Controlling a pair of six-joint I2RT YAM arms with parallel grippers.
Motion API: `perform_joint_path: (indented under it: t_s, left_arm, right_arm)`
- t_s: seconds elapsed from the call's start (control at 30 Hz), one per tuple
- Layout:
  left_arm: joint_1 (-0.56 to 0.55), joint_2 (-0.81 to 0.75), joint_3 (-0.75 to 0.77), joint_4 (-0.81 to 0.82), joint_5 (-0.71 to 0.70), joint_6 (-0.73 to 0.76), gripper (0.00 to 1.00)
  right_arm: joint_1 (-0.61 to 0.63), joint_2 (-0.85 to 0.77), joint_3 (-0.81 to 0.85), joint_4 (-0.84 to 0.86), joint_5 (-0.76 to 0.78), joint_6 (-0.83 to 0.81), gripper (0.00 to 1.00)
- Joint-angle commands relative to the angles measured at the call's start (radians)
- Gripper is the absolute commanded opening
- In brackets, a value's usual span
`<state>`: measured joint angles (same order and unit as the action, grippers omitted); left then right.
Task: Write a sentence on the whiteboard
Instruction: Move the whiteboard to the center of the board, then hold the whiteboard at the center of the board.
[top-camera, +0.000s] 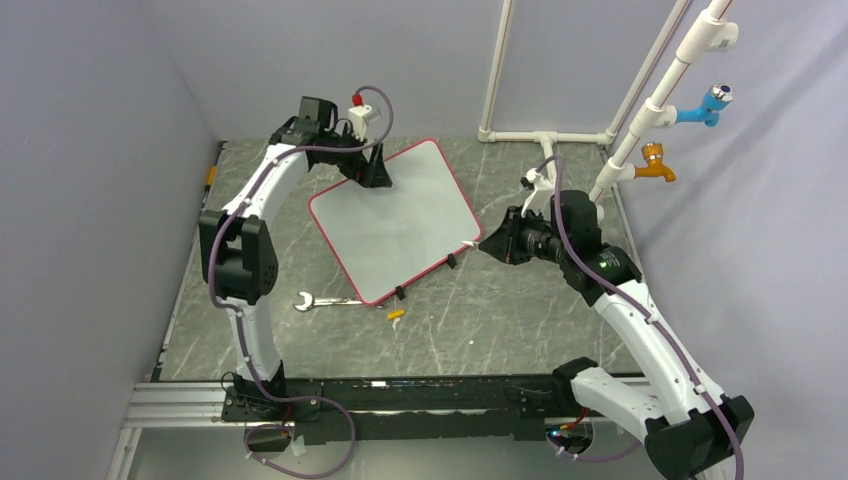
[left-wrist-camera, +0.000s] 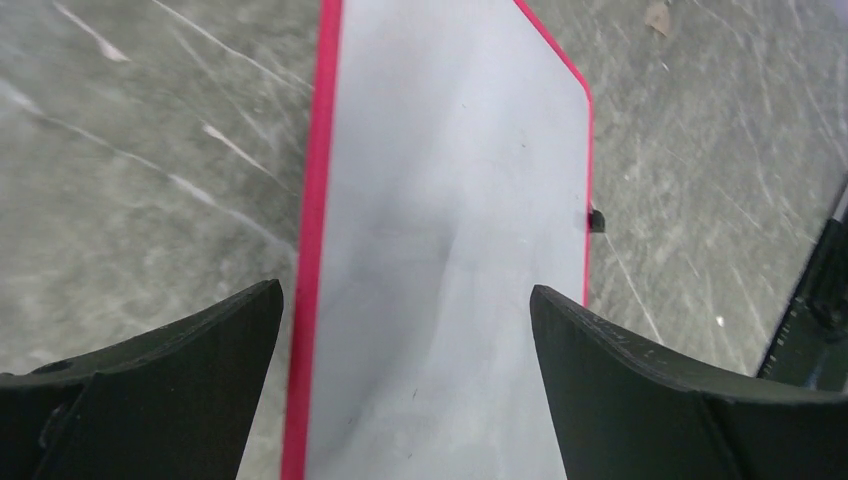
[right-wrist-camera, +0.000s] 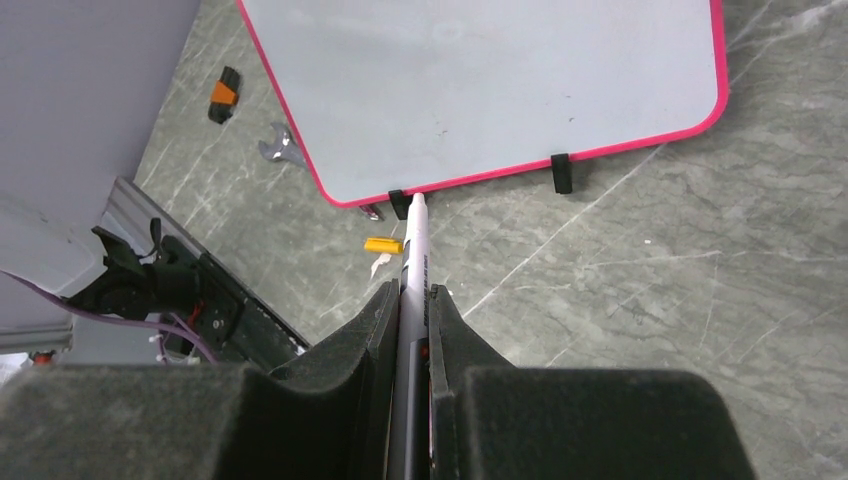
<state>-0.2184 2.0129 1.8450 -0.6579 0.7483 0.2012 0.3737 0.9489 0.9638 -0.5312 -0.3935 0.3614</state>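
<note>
Wrench (top-camera: 330, 301) — small yellow piece (top-camera: 396, 315) near it.

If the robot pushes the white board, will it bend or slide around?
Probably stiff: the whiteboard lies flat with straight edges. It would likely slide, since it just rests on the smooth table. Its thin shape suggests it is light.

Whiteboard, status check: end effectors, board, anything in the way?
Left end effector open over whiteboard far edge. Right end effector shut on marker, tip at board's edge. Board blank. Wrench beside it, off the surface.
</note>
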Motion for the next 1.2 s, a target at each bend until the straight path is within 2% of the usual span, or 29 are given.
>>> perform_joint_path:
  t_s: [0.0,0.13,0.17,0.23,0.33,0.4,0.47,0.5,0.53,0.77,0.87,1.17]
  left_arm:
    - [0.030,-0.140,-0.015,0.114,-0.112,-0.018,0.99]
    - [0.066,-0.249,-0.179,0.329,-0.225,-0.119,0.99]
    - [0.079,-0.274,-0.207,0.356,-0.217,-0.102,0.99]
    - [0.111,-0.314,-0.281,0.431,-0.055,-0.046,0.99]
    - [0.160,-0.341,-0.343,0.519,-0.102,-0.180,0.99]
    - [0.205,-0.306,-0.264,0.408,0.030,-0.223,0.98]
    - [0.251,-0.225,-0.135,0.232,0.151,-0.183,0.78]
    - [0.266,-0.203,-0.102,0.191,0.200,-0.174,0.71]
    - [0.274,-0.196,-0.096,0.184,0.232,-0.179,0.69]
    - [0.267,-0.116,-0.018,0.019,0.315,-0.087,0.59]
    - [0.260,-0.079,0.016,-0.063,0.324,-0.037,0.59]
    - [0.233,-0.006,0.032,-0.111,0.282,-0.014,0.56]
  right_arm:
    - [-0.005,0.013,0.071,0.001,0.009,-0.012,0.00]
    - [-0.004,0.033,0.103,-0.006,0.025,-0.019,0.00]
    - [-0.004,0.040,0.108,-0.004,0.027,-0.019,0.00]
    - [-0.003,0.053,0.118,0.001,0.028,-0.017,0.00]
    - [-0.005,0.072,0.127,0.015,0.021,-0.009,0.00]
    - [-0.004,0.081,0.134,0.016,0.021,-0.007,0.00]
    - [-0.004,0.088,0.140,0.017,0.025,-0.006,0.00]
    - [-0.003,0.091,0.141,0.019,0.025,-0.004,0.00]
    - [-0.004,0.096,0.141,0.024,0.023,-0.002,0.00]
    - [-0.004,0.153,0.162,0.043,-0.016,0.018,0.00]
    - [-0.004,0.176,0.183,0.041,-0.026,0.019,0.00]
    - [-0.002,0.201,0.179,0.067,-0.053,0.043,0.00]
